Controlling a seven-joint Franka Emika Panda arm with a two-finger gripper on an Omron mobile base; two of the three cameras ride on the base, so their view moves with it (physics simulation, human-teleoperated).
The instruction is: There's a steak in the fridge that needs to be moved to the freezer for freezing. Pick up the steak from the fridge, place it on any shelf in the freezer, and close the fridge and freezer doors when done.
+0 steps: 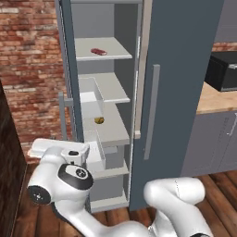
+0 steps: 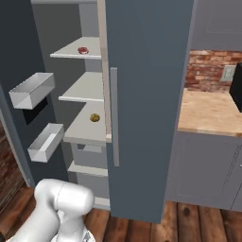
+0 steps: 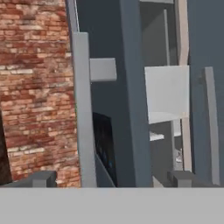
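Steak [image 1: 98,51] sits on the top shelf [image 1: 107,54] of the open compartment, upper centre of left base view; in right base view it's upper left, a small red slab on the same board. That compartment is the freezer [image 1: 121,28], left half of the slate-blue unit. Its door [image 2: 21,71] is swung open w/ two white door bins [image 2: 32,90] at left of right base view. A round golden-brown lump [image 1: 99,120] lies two shelves lower, mid-frame. Fridge door [image 1: 178,92] is shut, w/ vertical grey bar handle [image 1: 152,111], centre-right. Gripper [image 3: 111,178]: jaws wide apart, nothing between them; finger tips [image 3: 41,179] at bottom of hand view, facing the freezer door's edge and handle [image 3: 83,109], brick wall [image 3: 35,87] at left. Wooden counter [image 2: 210,113] at right.
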